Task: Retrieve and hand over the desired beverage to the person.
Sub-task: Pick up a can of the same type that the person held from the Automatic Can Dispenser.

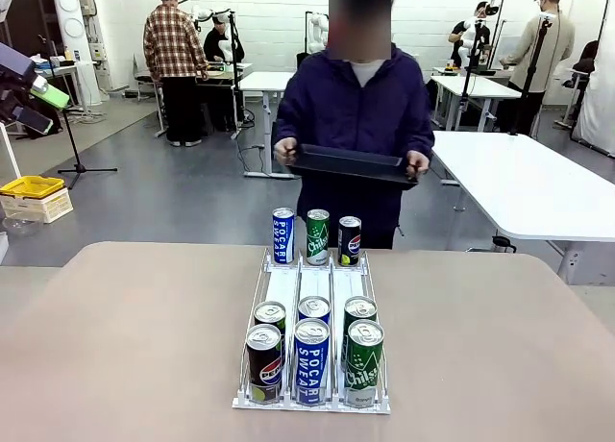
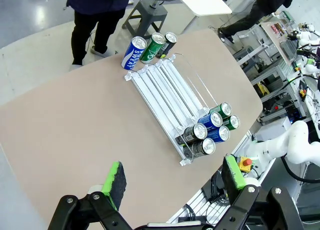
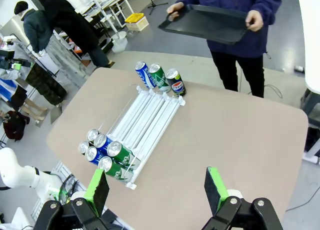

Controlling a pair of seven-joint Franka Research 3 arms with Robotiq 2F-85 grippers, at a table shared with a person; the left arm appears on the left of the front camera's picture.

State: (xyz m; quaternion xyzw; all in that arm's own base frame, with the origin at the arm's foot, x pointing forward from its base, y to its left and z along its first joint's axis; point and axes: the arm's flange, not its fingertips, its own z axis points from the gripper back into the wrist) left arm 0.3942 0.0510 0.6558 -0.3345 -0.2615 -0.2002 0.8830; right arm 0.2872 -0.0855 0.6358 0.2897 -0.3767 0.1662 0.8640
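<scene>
- Left gripper (image 2: 174, 176): jaws spread wide, nothing between them, high above the table (image 2: 75, 130).
- Right gripper (image 3: 156, 187): likewise spread and empty.
- Pocari Sweat can (image 1: 282, 235), Chilsung can (image 1: 317, 236) and Pepsi can (image 1: 349, 240): upright at the far end of the rack (image 1: 313, 283).
- Six more cans (image 1: 313, 351): at its near end.
- Person (image 1: 360, 106): at the far edge, holding a black tray (image 1: 351, 163) in both hands.

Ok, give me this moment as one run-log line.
left gripper: open, empty | right gripper: open, empty | rack: six cans near end, three cans far end | person: holding black tray

Bright even overhead light, soft shadows, glare on floor (image 2: 37, 9), wide-angle bending in wrist views.
</scene>
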